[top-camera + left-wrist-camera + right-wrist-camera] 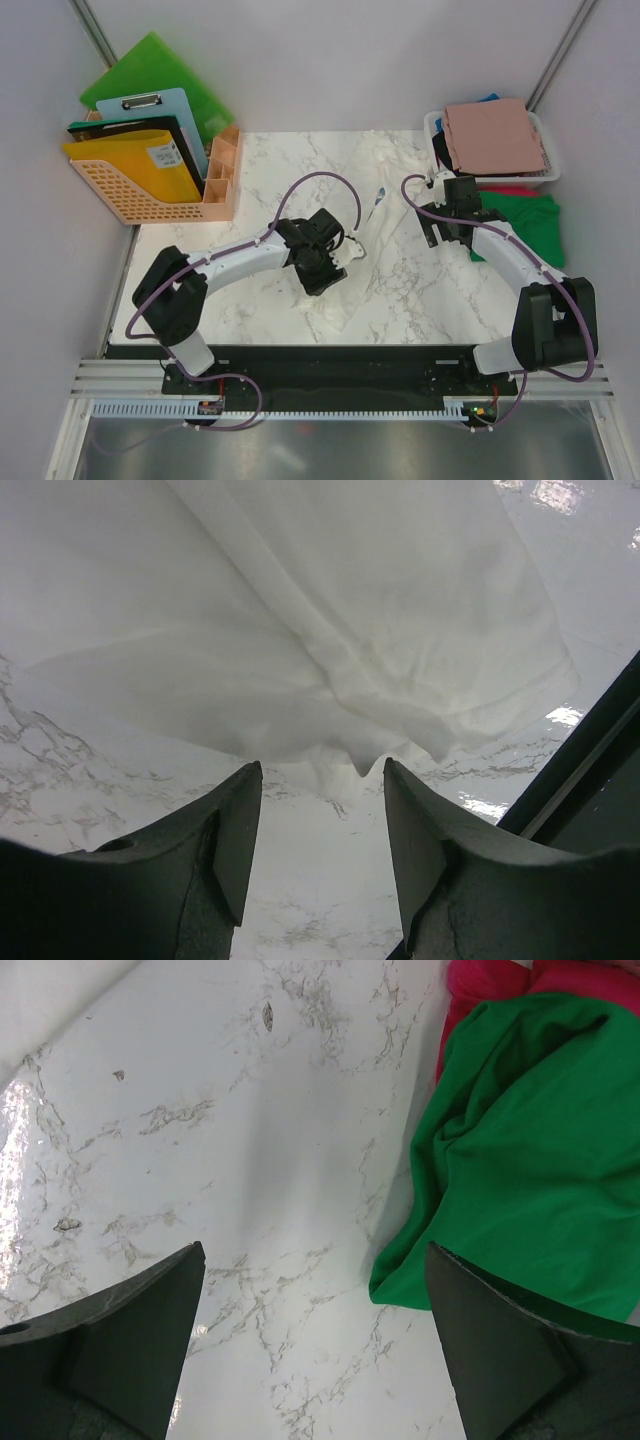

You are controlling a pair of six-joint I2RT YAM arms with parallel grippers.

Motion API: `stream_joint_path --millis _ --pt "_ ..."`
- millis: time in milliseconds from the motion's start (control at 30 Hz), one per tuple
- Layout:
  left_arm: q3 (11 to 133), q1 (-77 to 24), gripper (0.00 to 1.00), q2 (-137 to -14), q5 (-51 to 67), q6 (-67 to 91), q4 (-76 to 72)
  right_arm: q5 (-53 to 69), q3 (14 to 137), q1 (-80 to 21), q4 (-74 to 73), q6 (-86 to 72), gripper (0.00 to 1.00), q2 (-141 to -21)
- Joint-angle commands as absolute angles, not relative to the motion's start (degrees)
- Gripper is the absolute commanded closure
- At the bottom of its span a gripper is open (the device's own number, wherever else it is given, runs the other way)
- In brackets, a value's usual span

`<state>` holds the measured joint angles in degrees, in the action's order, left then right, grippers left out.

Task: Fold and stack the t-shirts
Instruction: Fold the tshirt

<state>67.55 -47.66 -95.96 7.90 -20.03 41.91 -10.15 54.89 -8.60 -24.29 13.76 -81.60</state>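
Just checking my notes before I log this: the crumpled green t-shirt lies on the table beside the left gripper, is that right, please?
Not quite: the green t-shirt lies on the table beside the right gripper, not the left one, as the right wrist view shows.

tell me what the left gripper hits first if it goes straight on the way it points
Most likely the white t-shirt: its rumpled edge lies just beyond the fingertips of the open left gripper. Depth is unclear, so the marble table under it could come first.
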Motion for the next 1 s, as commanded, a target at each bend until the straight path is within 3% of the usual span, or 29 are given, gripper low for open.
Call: stream_joint_path --millis 0,500,567,600,633,667,700,967 --pt "67.59 -48.08 0.41 -95.01 7.74 -19.34 41.40 -9.41 55.81 -8.52 -23.91 13.80 0.02 -81.91" --pt "65.57 -48.60 0.39 -95.18 6.16 -19.51 41.49 -9.05 56.25 -8.53 -24.34 13.54 0.02 -83.14" --pt "65.57 -48.69 0.47 -96.41 5.45 -19.60 41.66 -8.96 56.25 -8.53 -24.35 13.45 0.02 -83.06" --pt "65.48 -48.69 0.66 -97.72 5.28 -19.51 41.75 -8.88 56.25 -8.44 -24.35 13.45 0.02 -83.14" --pt "65.39 -48.69 0.74 -98.17 5.45 -19.51 41.84 -8.79 56.25 -8.52 -24.43 13.45 0.02 -83.06" --pt "65.39 -48.78 0.91 -98.61 6.15 -19.60 41.75 -8.79 56.16 -8.53 -24.43 13.45 0.02 -83.06" --pt "65.39 -48.69 0.98 -99.14 6.33 -19.60 41.66 -8.79 56.25 -8.44 -24.43 13.45 0.02 -83.06" --pt "66.62 -49.39 0.98 -96.95 7.64 -20.48 40.87 -8.70 56.42 -8.53 -24.52 13.71 0.02 -83.67"
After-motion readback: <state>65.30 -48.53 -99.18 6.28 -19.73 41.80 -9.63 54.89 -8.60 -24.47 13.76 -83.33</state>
